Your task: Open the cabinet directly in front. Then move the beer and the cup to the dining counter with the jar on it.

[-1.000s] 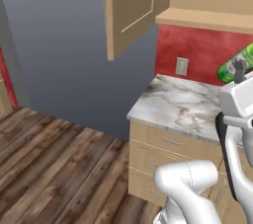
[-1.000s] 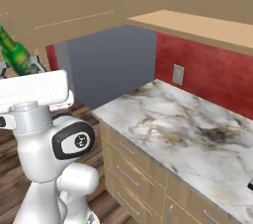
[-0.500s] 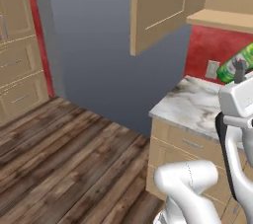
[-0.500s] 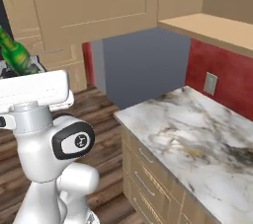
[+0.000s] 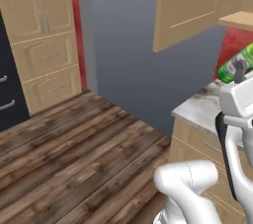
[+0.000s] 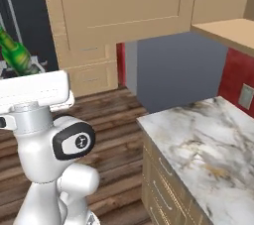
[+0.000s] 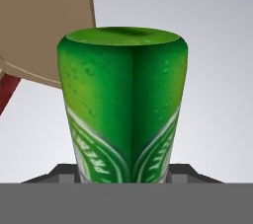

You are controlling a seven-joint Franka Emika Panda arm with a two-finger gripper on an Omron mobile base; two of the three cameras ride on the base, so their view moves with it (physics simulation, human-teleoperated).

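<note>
Green glass sits close before the hand camera: the beer point(image 7: 123, 104), base outward, is clamped between the pincer's tips, which stand partly apart to take its width. In the left base view the beer point(image 5: 236, 63) lies tilted above the arm's white hand; in the right it point(image 6: 16, 54) pokes out at the far left. The cabinet point(image 6: 124, 1) door hangs open overhead. Held high, the beer likely clears the marble counter point(image 6: 208, 144) during transport toward the dining counter.
</note>
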